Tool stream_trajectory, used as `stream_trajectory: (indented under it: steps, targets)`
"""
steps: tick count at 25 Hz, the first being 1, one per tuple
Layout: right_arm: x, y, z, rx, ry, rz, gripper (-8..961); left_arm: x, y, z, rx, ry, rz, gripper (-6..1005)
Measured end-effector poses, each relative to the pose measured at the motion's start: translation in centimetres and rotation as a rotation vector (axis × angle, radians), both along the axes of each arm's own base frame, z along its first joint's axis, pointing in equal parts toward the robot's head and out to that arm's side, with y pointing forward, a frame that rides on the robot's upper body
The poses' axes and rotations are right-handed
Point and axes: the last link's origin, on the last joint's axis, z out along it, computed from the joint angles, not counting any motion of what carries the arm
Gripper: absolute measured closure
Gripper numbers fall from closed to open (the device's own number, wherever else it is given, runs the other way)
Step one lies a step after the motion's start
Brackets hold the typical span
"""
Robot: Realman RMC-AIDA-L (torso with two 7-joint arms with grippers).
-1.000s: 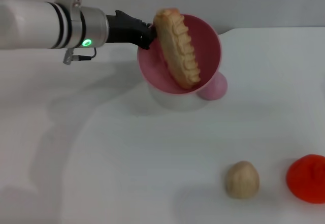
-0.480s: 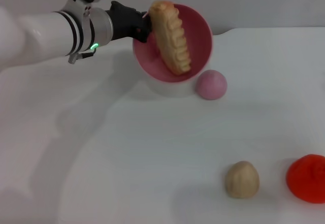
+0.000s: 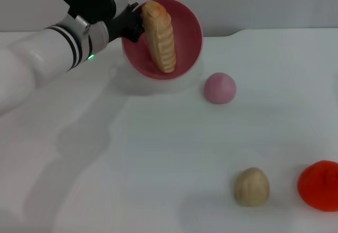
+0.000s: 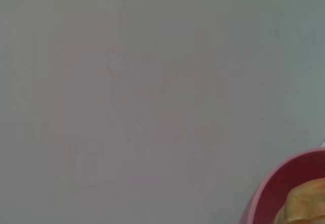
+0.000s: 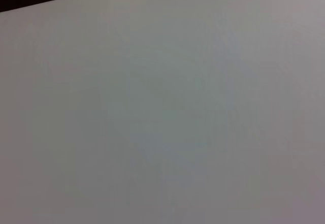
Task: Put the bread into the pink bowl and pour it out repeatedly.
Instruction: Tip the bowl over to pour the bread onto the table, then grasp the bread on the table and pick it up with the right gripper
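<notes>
Clamped on the rim of the pink bowl, the left gripper holds it off the white table, with the mouth facing up. Inside the bowl the bread leans against the wall. Beside the bowl sits a small pink dome; a beige lump and a red blob lie well apart from it.

pink dome | beige lump | red-orange blob | white table
</notes>
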Motion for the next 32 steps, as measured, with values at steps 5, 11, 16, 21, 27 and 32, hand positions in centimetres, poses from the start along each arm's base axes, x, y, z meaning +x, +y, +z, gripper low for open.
stream_trajectory:
  steps: [5, 11, 16, 21, 27, 32]
  targets:
    - [-0.3, 0.2, -0.2, -0.005, 0.001, 0.011, 374, 0.4, -0.6, -0.9, 0.013, 0.061, -0.064, 957]
    - [-0.5, 0.3, -0.3, -0.007, 0.002, 0.019, 374, 1.4, -1.6, -2.4, 0.011, 0.175, -0.183, 957]
    - [-0.6, 0.4, -0.4, -0.011, 0.006, 0.021, 374, 2.1, -1.7, -2.5, 0.025, 0.218, -0.237, 957]
    - [-0.7, 0.4, -0.5, -0.018, 0.008, 0.026, 374, 2.3, -1.7, -2.5, 0.027, 0.219, -0.245, 957]
    - [-0.8, 0.8, -1.1, -0.044, 0.008, 0.026, 374, 3.0, -1.5, -2.5, 0.041, 0.205, -0.261, 956]
    - [-0.9, 1.6, -1.7, -0.074, 0.009, 0.014, 374, 4.7, 0.3, -0.7, 0.086, 0.075, -0.212, 956]
